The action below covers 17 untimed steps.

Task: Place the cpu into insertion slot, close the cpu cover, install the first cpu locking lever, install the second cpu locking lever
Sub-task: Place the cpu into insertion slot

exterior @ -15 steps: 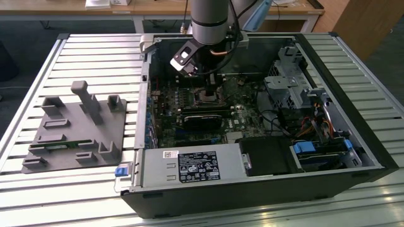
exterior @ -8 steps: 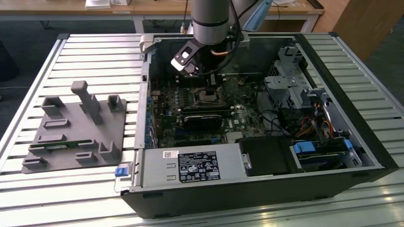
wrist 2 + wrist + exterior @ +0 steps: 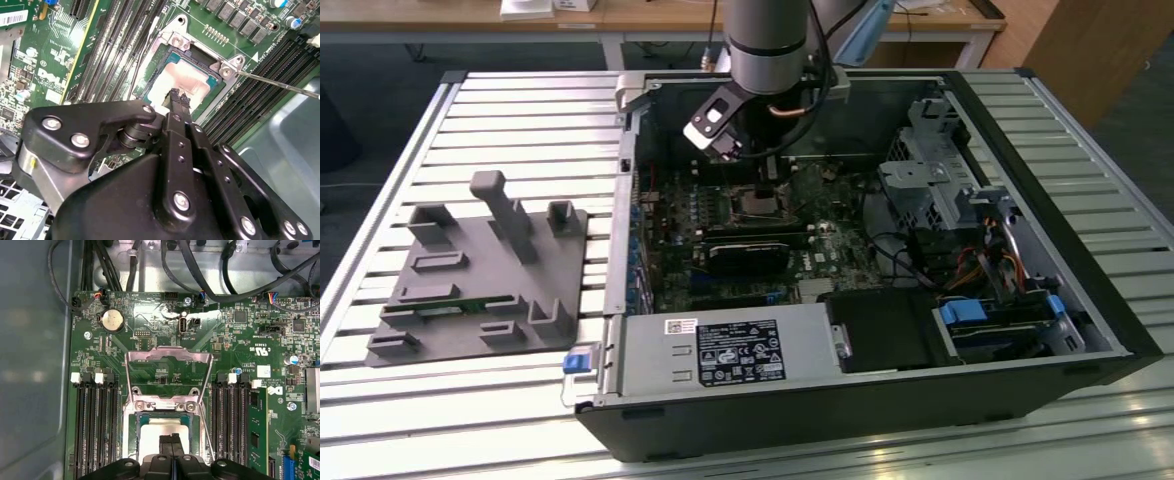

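The cpu [image 3: 160, 436] [image 3: 176, 80] lies flat in the insertion slot [image 3: 134, 432] [image 3: 165, 57], its pale metal top showing in both wrist views. The cpu cover [image 3: 167, 356] is swung open and lies back on the green board beyond the slot. My gripper [image 3: 171, 439] [image 3: 178, 95] is shut, its thin black fingertips together right over the cpu's near edge; I cannot tell whether they touch it. A thin wire locking lever [image 3: 280, 84] sticks out from one slot corner, and another lever [image 3: 206, 430] runs beside the slot. In the exterior view my gripper [image 3: 757, 172] hangs above the slot [image 3: 758, 203].
Black memory slots [image 3: 95, 425] flank the socket on both sides. The open computer case [image 3: 1067, 300] has a drive cage [image 3: 927, 185], cables and a power supply [image 3: 727, 352] around the board. A grey fixture plate [image 3: 474, 275] lies on the slatted table at the exterior view's left.
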{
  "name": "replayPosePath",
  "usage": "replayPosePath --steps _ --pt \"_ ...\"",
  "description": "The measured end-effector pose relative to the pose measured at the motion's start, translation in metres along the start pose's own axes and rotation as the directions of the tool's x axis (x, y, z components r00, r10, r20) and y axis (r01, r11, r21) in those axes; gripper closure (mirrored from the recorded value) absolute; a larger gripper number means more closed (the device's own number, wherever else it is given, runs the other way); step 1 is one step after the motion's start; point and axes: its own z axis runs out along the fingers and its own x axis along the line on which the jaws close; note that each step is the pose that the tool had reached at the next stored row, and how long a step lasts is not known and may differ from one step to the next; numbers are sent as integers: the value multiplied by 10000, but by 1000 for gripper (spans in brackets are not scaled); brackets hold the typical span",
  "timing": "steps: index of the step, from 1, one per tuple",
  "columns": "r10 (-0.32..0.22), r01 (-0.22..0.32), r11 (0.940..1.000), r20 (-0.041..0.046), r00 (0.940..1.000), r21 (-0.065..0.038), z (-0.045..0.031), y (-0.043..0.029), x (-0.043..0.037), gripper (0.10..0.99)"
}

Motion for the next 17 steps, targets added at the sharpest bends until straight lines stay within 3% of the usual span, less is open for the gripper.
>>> replayPosePath --steps 17 --pt "-1 1 10000 -1 10000 5 -78 6 -1 980"
